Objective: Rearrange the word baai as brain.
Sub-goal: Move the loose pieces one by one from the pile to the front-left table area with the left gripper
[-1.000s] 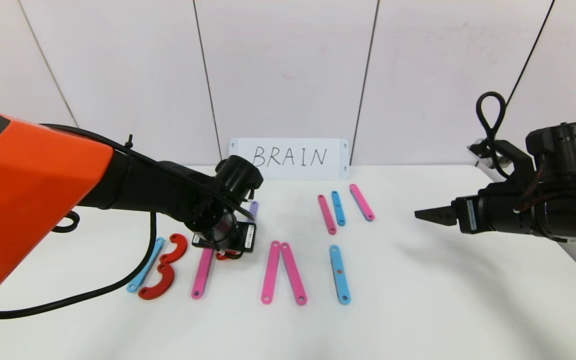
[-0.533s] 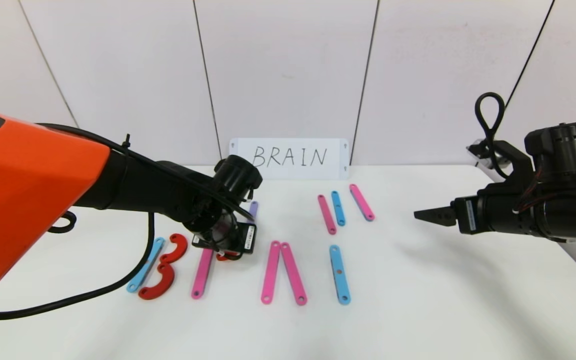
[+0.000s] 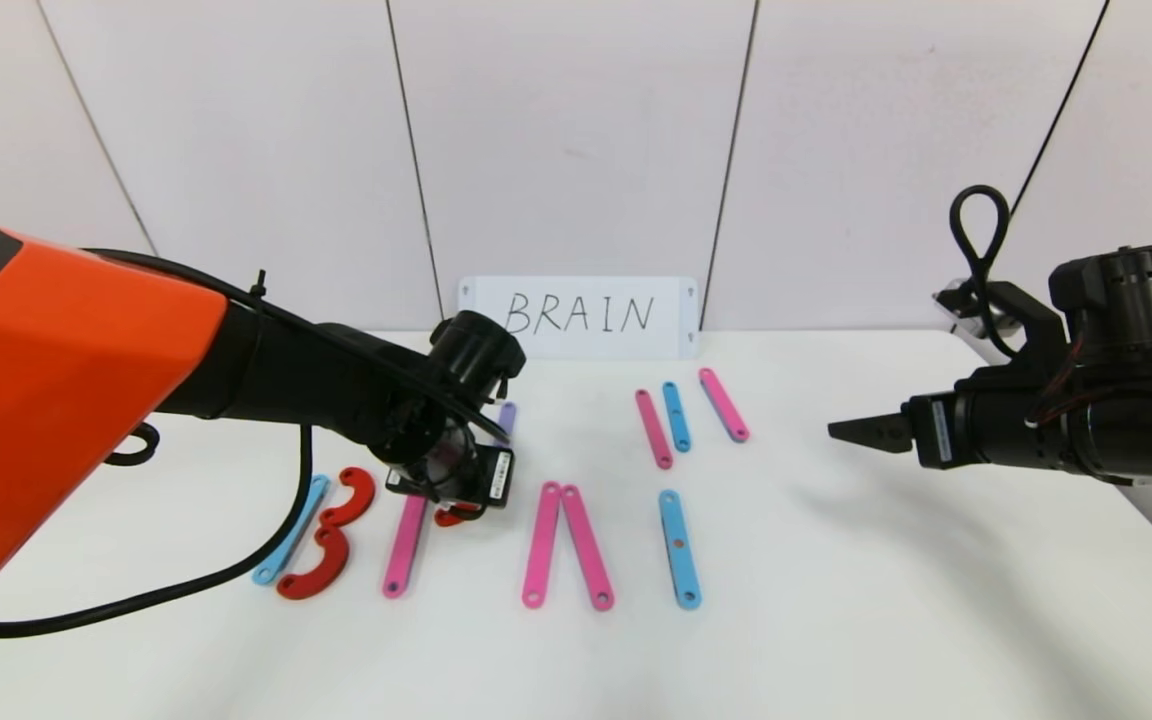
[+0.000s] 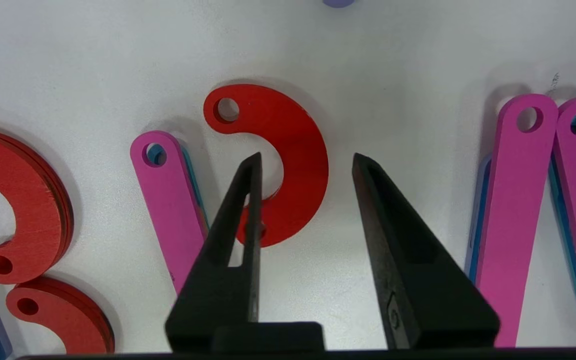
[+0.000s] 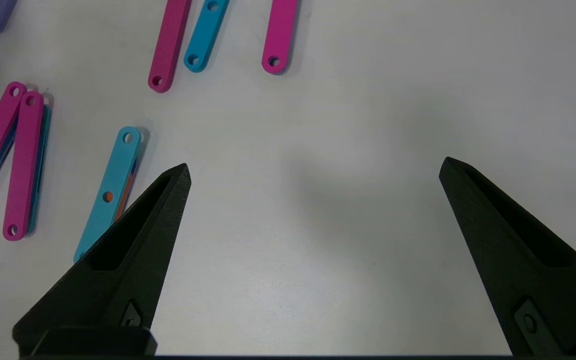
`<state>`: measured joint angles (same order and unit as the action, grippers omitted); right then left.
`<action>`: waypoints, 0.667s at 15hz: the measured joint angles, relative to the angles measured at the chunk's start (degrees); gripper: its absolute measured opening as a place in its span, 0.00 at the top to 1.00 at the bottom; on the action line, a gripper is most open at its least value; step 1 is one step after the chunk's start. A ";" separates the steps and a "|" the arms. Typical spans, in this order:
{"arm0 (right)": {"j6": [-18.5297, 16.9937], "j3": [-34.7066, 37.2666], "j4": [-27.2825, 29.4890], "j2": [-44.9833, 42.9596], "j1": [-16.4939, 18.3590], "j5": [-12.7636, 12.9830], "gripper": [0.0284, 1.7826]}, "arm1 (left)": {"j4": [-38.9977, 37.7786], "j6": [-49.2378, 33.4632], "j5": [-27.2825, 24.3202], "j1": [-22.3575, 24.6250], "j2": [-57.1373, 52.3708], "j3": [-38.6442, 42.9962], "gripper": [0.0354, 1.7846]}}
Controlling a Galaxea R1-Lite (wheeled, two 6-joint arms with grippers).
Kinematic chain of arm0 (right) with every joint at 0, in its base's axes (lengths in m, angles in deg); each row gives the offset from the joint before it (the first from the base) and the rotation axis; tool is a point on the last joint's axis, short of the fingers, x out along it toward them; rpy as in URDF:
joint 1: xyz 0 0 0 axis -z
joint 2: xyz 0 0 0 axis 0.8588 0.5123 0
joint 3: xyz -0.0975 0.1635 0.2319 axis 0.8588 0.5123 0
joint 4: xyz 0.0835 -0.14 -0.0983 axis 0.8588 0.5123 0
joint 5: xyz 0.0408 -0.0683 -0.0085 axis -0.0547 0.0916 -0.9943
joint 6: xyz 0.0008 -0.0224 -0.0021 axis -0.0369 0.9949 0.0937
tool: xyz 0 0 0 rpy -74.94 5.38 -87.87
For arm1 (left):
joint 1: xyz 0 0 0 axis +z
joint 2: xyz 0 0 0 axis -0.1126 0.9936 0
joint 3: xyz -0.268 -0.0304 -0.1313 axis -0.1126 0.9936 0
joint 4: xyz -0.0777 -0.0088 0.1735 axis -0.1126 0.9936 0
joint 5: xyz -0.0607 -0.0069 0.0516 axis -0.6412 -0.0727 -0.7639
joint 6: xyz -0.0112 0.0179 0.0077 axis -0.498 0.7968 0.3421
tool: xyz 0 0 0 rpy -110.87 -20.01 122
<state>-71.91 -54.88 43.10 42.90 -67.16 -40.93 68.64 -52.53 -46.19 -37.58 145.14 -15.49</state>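
The word lies across the table's front: a blue strip with two red curves, a pink strip, two pink strips meeting at the top, and a blue strip. My left gripper stands open just above a third red curved piece, which lies flat beside the pink strip. One fingertip is over the curve's inner hollow, the other is outside its outer edge. My right gripper hovers open and empty at the right.
Three spare strips, pink, blue and pink, lie behind the word. A purple strip shows past my left wrist. A white card reading BRAIN leans on the back wall.
My left gripper's jaws have come apart. Both arms and all the pieces stay nearly where they were.
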 joint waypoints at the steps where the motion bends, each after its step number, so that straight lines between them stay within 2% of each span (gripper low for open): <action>1: -0.02 0.00 0.00 0.00 0.00 0.00 0.02 | 0.01 0.00 0.00 0.00 0.02 -0.07 0.52; 4: -0.02 0.13 0.02 0.00 -0.13 0.00 0.02 | -1.18 -0.02 -0.18 -0.15 0.05 -0.29 0.23; 6: -0.02 0.16 0.02 0.00 -0.26 -0.02 0.02 | -1.68 0.33 -0.20 -0.23 0.02 -0.32 0.11; 8: -0.02 0.16 0.00 0.00 -0.30 0.00 0.02 | -2.34 1.27 0.09 -0.23 0.02 -0.66 0.04; 10: -0.02 0.16 0.00 0.00 -0.33 0.00 0.02 | -2.91 1.44 0.26 -0.02 0.30 -2.04 0.02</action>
<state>-71.93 -54.72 43.10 42.90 -67.49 -40.93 65.73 -51.10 -45.93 -37.60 145.45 -17.53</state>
